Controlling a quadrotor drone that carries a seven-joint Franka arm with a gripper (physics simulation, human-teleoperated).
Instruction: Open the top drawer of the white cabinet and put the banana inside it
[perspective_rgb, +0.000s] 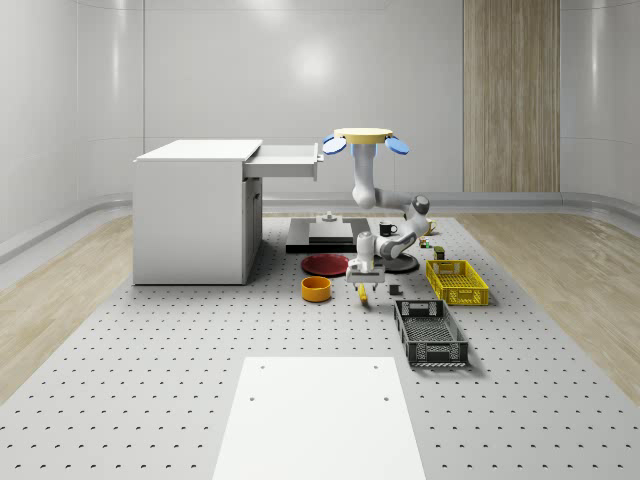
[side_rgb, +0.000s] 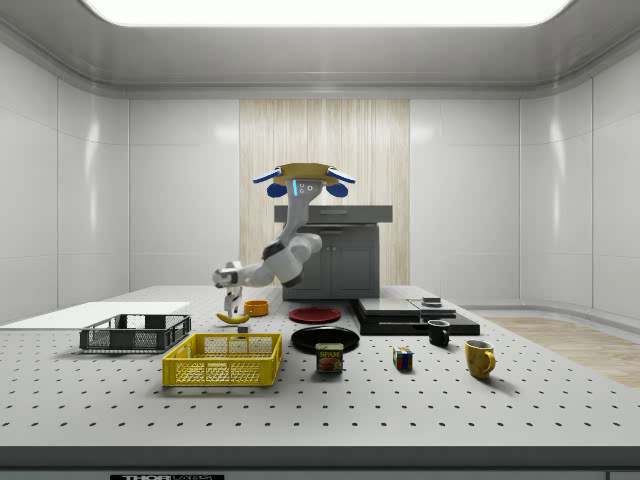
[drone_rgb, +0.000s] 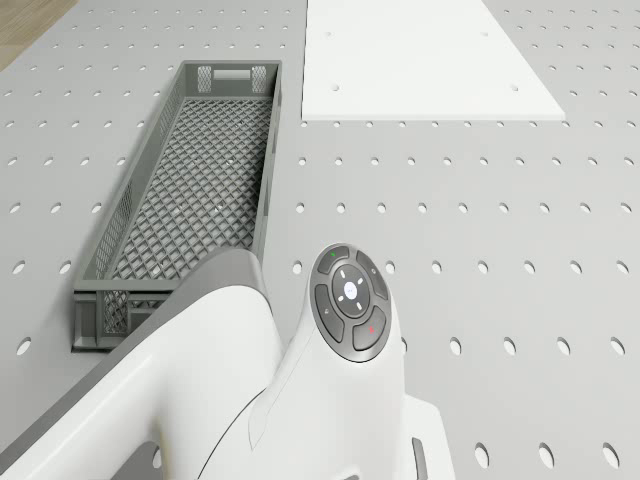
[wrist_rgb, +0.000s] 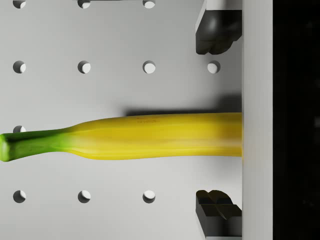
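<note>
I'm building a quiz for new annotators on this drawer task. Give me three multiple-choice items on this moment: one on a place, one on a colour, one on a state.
1. Where does the banana lie?
A. In the yellow crate
B. On the perforated table, between the pincer's fingers
C. Inside the drawer

2. What colour is the bowl near the banana?
A. Orange
B. Blue
C. Green

3. In what state is the top drawer of the white cabinet?
A. Shut
B. Removed
C. Pulled out

Answers:
1. B: the wrist view shows it on the holed table, with the open pincer straddling it, one fingertip on each side.
2. A: the whole-scene view shows an orange bowl.
3. C: the drawer juts out from the cabinet, beside the hovering drone.
</note>
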